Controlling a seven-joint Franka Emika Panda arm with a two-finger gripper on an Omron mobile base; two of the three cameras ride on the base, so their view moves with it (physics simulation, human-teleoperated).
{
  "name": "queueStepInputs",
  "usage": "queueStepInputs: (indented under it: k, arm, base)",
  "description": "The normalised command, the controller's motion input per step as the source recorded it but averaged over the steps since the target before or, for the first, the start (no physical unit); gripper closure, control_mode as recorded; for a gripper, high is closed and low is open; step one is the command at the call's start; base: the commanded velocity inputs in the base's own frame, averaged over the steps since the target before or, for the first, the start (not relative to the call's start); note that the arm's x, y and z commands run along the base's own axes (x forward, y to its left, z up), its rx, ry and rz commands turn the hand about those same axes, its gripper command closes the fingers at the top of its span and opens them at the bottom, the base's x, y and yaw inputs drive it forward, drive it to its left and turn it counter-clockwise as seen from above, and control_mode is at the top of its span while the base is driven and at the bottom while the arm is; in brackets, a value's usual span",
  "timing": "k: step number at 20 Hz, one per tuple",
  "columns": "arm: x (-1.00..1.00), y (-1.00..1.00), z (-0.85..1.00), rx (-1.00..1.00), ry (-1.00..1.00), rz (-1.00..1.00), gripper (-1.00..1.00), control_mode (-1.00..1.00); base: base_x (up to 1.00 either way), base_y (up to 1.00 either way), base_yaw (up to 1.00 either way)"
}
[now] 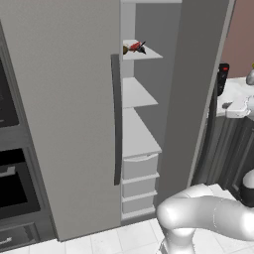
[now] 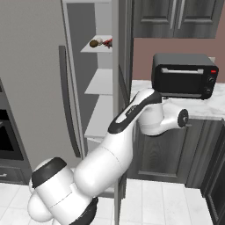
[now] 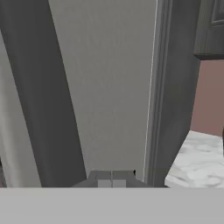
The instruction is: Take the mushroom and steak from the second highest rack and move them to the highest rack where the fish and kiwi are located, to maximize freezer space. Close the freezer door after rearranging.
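Both base views look forward and down from behind the arm, sharing the open freezer's shelves [image 1: 136, 93]. The hand view faces the freezer door [image 3: 109, 87] closely.

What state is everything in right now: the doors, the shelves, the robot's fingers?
Freezer door: open, swung out edge-on.
Wide fridge door: closed.
Highest rack: holds a cluster of small food items.
Second highest rack: bare.
Fingers: shut, holding nothing, facing a grey door panel.
Toaster oven: door closed, on the counter.
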Motion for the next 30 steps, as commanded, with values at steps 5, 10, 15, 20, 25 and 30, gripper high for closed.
queueStepInputs:
  k: [5,10,15,20,25,30]
  arm:
    - [0.48,0.03,-0.01,0.03,0.00,0.07,1.00,-1.00]
    - [0.28,0.33,-0.03,0.00,0.03,0.09,1.00,-1.00]
    - [0.02,0.59,-0.01,0.00,0.00,0.10,1.00,-1.00]
    - [-0.01,0.82,0.00,0.00,0.00,0.13,1.00,-1.00]
    - [-0.25,1.00,0.00,-0.01,-0.04,0.03,1.00,-1.00]
    - [-0.02,1.00,0.07,-0.01,-0.02,-0.09,1.00,-1.00]
  base:
    - [0.00,0.00,0.00]
    - [0.00,0.00,0.00]
    - [0.00,0.00,0.00]
    - [0.00,0.00,0.00]
    - [0.00,0.00,0.00]
    - [0.00,0.00,0.00]
